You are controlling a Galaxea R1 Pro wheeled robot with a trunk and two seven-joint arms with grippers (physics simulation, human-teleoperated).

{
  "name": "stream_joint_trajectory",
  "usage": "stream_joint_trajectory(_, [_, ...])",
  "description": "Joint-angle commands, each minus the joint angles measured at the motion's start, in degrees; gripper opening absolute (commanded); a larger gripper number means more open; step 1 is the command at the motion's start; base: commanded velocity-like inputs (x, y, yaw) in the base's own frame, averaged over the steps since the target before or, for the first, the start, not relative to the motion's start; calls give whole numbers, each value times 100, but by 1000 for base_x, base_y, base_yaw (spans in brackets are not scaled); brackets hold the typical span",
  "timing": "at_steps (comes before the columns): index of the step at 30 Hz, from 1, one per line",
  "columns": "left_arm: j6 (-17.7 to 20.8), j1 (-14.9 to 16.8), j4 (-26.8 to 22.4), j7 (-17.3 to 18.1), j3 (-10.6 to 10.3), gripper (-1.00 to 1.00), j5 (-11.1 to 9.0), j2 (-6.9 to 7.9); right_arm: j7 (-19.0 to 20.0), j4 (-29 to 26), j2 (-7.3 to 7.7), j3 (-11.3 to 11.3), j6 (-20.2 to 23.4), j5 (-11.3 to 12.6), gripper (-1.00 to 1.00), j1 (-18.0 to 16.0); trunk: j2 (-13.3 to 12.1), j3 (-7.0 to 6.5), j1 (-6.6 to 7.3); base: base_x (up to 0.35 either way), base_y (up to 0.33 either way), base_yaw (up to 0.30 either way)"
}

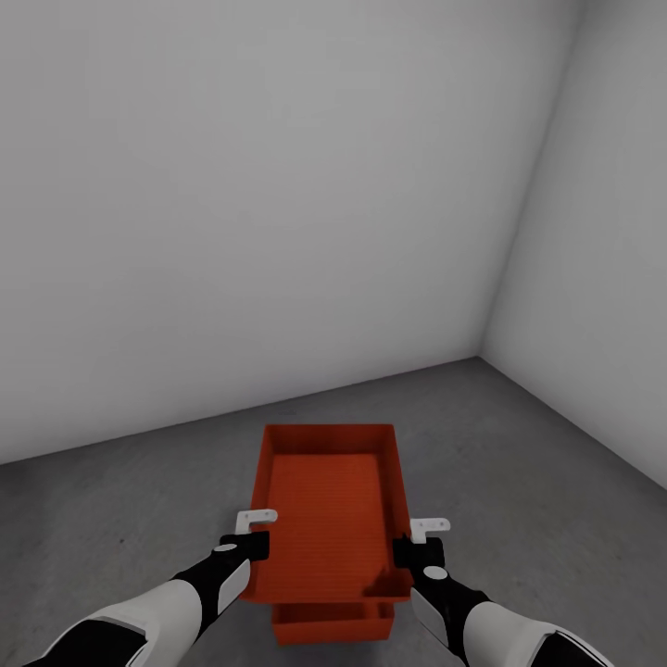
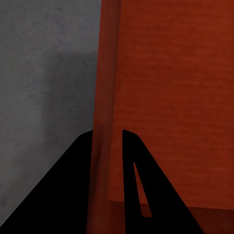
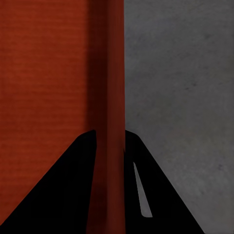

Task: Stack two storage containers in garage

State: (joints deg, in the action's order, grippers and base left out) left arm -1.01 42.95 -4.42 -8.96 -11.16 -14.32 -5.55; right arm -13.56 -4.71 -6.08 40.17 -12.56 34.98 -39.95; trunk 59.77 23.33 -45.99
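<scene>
An orange-red storage container [image 1: 329, 505] is held between my two grippers over the grey concrete floor [image 1: 519, 445] of the garage. My left gripper [image 1: 257, 534] is shut on its left wall [image 2: 105, 97], one finger on each side. My right gripper [image 1: 421, 545] is shut on its right wall [image 3: 111, 87] the same way. Beneath it, nearer to me, the end of the second storage container [image 1: 332, 623] shows on the floor. The held one overlaps it and reaches farther forward. Whether the two touch I cannot tell.
Plain white walls [image 1: 278, 204] meet in a corner [image 1: 482, 357] ahead on the right. Bare concrete spreads to both sides of the containers and up to the walls.
</scene>
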Motion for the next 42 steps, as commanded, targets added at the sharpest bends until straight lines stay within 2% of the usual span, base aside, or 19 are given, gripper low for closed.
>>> stream_joint_trajectory(1, [-171,12,-15,-457,378,-100,17,72,38,-4,1,114,17,53,-100,3,46,25,-23,0,0,0])
stream_joint_trajectory(10, [-171,12,-14,-457,378,-100,17,64,38,-4,1,114,17,53,-100,-2,407,187,-220,0,0,0])
stream_joint_trajectory(42, [-171,12,-13,-457,386,-100,17,72,38,-4,1,114,25,53,-100,-3,407,449,-220,0,0,0])
